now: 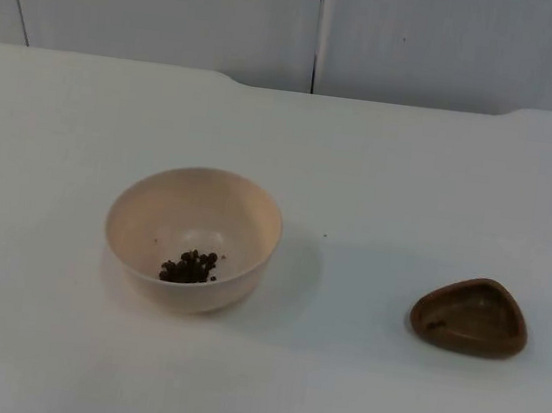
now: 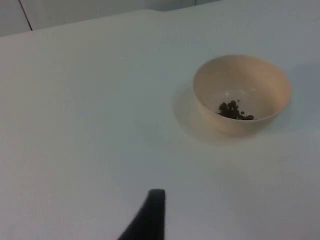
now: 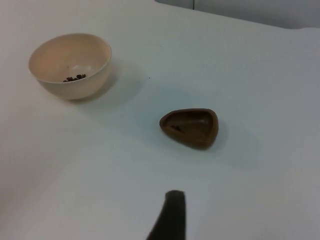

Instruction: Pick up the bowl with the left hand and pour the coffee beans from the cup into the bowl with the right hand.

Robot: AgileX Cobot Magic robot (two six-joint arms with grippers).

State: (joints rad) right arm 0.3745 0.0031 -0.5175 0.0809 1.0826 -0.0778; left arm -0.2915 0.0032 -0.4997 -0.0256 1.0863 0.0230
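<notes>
A black fingertip of the left tool (image 2: 150,215) and one of the right tool (image 3: 170,215) stand nearest, each held back above the white desk (image 1: 54,129); whether either is open or closed I cannot tell. The cream bowl (image 1: 193,238) sits upright left of centre with the coffee beans (image 1: 188,267) already in it, and the brown cup (image 1: 470,315) stands well apart to its right, looking empty. Judging the pour done, both arms should simply wait clear, jostling neither vessel.
</notes>
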